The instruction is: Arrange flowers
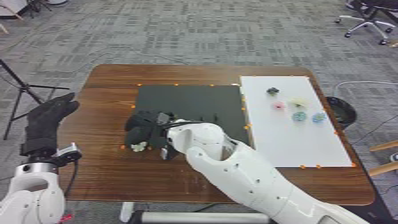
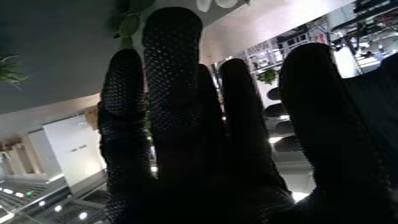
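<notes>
White flower (image 1: 139, 146) lies at dark mat's (image 1: 191, 100) near-left corner, beside right hand (image 1: 139, 126): fingers extended, unclenched. Left hand (image 1: 49, 119) is relaxed. Five blooms (image 1: 299, 116) lie on white board (image 1: 302, 145); arrangement appears unfinished, remaining count uncertain.

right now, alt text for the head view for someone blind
Robot's black-gloved right hand is over the near left corner of a dark square mat on a brown wooden table, beside a white flower. Pink, cream and blue flowers lie on a white rectangular board at right; the left hand is at far left.
</notes>
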Controlling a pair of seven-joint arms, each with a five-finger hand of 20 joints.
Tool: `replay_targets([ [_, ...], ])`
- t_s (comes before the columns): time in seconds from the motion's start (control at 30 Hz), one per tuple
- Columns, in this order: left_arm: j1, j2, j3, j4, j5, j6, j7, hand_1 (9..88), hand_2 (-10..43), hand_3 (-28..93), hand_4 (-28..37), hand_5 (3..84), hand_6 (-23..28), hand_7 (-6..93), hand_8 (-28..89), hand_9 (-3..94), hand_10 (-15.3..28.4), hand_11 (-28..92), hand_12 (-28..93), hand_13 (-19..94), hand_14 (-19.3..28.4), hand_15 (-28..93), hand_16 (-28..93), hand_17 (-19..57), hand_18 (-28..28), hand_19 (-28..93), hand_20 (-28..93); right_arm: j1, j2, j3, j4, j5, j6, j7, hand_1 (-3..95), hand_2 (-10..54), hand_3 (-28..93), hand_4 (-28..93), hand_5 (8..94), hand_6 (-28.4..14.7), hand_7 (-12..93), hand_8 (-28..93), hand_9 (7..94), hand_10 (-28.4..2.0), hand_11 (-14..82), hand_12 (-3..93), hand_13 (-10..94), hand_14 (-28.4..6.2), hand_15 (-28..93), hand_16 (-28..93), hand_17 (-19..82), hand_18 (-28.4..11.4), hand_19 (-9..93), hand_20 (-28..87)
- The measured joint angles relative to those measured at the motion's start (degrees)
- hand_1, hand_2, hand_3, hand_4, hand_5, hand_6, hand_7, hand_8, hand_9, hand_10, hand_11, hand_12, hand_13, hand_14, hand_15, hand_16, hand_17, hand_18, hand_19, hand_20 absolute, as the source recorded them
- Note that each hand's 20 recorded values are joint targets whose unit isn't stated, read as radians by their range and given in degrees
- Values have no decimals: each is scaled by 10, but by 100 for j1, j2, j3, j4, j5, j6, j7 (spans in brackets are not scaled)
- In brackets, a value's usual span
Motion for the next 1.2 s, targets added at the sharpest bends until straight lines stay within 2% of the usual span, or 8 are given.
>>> replay_targets([
  [0.27,78,0,-67,-41,-4,2,-13,274,17,690,-215,502,35,152,-68,529,141,231,149,413,169,166,36,68,136,140,205,348,431,-711,-518,1620,983,661,393,0,634,-164,528,-18,121,-74,611,-109,84,104,789,-76,471,302,361,-200,624,472],
  [0.37,105,0,-93,-57,-4,2,-18,274,17,690,-216,500,35,150,-68,526,142,230,148,411,171,169,36,66,137,141,204,388,563,-763,-806,2006,1013,900,390,9,625,-162,530,-20,117,-74,632,-113,85,103,797,-75,473,302,366,-202,631,472],
  [0.53,118,1,-103,-63,-4,2,-23,273,17,690,-216,496,34,149,-67,521,142,232,150,404,171,175,39,55,141,146,204,399,706,-759,-1182,2875,836,1460,380,34,595,-150,534,-32,98,-69,654,-120,86,100,814,-78,469,302,374,-206,642,470],
  [0.73,119,4,-118,-65,-1,-4,-43,271,15,694,-218,493,33,154,-68,519,142,234,150,400,172,181,40,43,143,141,200,291,826,-694,-1443,3511,316,1888,379,55,567,-138,509,-46,76,-62,643,-125,80,91,818,-83,464,306,376,-209,647,464],
  [1.0,90,4,-100,-56,1,-14,-52,270,16,692,-218,492,32,155,-70,518,141,235,149,398,172,185,39,37,144,139,197,11,741,-345,-1386,3758,-497,2121,344,84,557,-126,470,-61,58,-52,591,-137,70,80,816,-90,462,306,368,-217,654,458],
  [1.2,24,3,-51,-31,-1,-18,-36,270,16,691,-218,492,32,155,-70,518,141,235,147,398,173,188,40,36,145,140,196,-61,556,-163,-1143,3977,-762,2275,334,91,554,-122,455,-66,51,-47,549,-138,63,72,813,-93,463,302,361,-219,654,450],
])
